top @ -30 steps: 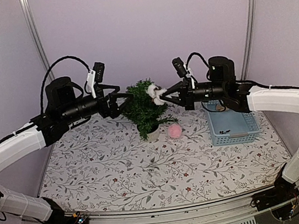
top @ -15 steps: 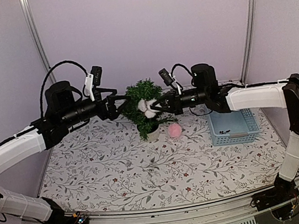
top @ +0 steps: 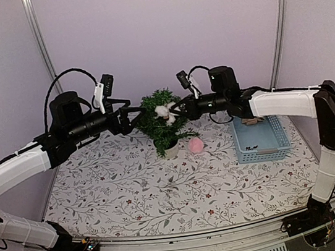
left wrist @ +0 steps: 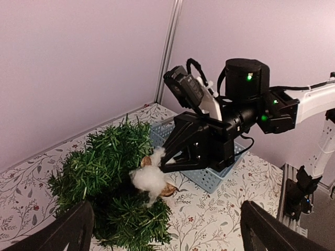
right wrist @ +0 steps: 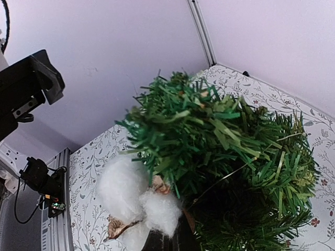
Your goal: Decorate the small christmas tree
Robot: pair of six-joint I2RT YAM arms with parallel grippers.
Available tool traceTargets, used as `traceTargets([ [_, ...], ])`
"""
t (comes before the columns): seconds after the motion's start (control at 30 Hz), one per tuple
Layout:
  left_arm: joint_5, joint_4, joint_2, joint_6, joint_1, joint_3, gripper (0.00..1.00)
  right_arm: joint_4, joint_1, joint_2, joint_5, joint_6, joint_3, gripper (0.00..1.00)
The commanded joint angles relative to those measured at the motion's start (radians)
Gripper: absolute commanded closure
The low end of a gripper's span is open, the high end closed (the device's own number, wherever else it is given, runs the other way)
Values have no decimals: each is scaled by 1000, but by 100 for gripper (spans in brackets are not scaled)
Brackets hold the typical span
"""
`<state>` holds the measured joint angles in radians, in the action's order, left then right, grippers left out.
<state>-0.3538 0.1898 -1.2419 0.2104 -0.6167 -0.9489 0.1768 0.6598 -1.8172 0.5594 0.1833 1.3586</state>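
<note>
The small christmas tree (top: 161, 126), bushy dark green in a white pot (top: 172, 152), stands at the back middle of the table. A white cotton ornament (top: 164, 111) with brown husks is pressed against its upper right branches. My right gripper (top: 173, 111) is shut on this ornament, reaching in from the right. The left wrist view shows the ornament (left wrist: 148, 178) at the black fingertips, against the tree (left wrist: 104, 178). In the right wrist view the ornament (right wrist: 125, 191) touches the tree (right wrist: 230, 157) just above my gripper (right wrist: 166, 243). My left gripper (top: 136, 113) stays open just left of the tree, its jaws (left wrist: 166, 209) wide with nothing between them.
A pink pompom (top: 195, 145) lies on the floral tablecloth right of the pot. A light blue basket (top: 264, 154) with a few small items sits at the right, under the right arm, and shows as the basket (left wrist: 206, 178) in the left wrist view. Lilac walls close the back.
My right arm has moved a little left and down with the cotton ornament, keeping it at the tree's upper branches. The left arm has barely moved.
</note>
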Motion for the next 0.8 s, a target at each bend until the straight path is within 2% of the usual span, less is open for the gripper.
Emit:
traceTargets([
  [0.0,6,13,16,-22,15,4,1,-87,-1,-43,-71,-49,40,99],
  [0.13,6,12,15,-28,15,0,1,-89,-2,-45,-89,-56,43,92],
  [0.33,3,18,12,-22,15,5,1,-106,-1,-28,-120,-62,51,73],
  [0.67,19,20,15,-26,15,6,1,-117,-1,62,-212,-74,35,46],
  [0.77,29,20,15,-23,16,6,1,-126,-1,80,-235,-83,33,42],
])
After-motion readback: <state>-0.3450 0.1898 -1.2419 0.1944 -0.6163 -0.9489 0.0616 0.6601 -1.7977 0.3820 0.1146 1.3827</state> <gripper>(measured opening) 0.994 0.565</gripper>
